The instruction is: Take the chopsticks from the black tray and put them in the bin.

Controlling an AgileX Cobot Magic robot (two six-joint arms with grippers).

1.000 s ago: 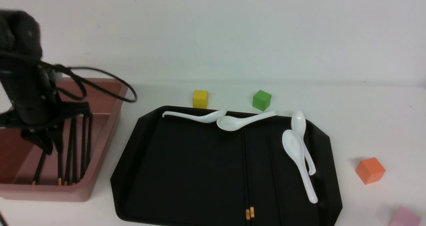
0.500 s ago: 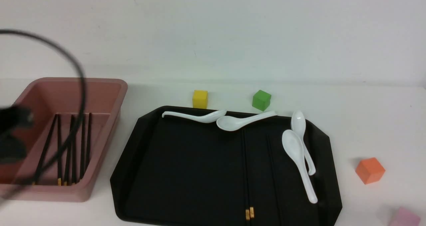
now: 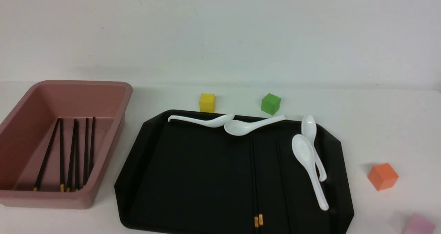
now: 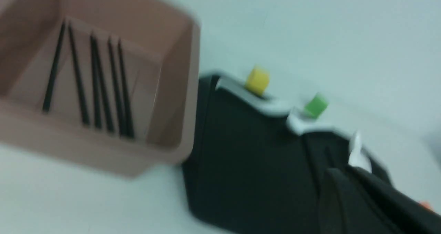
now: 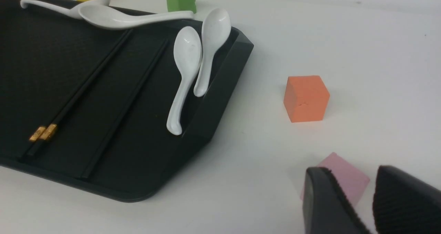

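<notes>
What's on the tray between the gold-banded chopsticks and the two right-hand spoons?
Another black chopstick, maybe two together, on the black tray; clearest in the right wrist view.

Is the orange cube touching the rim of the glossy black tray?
Apart. The right wrist view shows bare white table between the orange cube and the rim of the glossy black tray.

Front view: bright, flat, diffuse light; focus sharp. White tabletop (image 3: 379,123) close to washed out. Shadows faint and soft-edged, e.g. beside orange cube (image 3: 382,176). Black tray (image 3: 193,172) reads near-featureless; chopsticks (image 3: 254,179) on it barely separate from it. Left wrist view: heavy motion blur, edges smeared, cool cast. Right wrist view: crisp mid-frame; right fingers (image 5: 330,206) dark, slightly soft at frame edge.
</notes>
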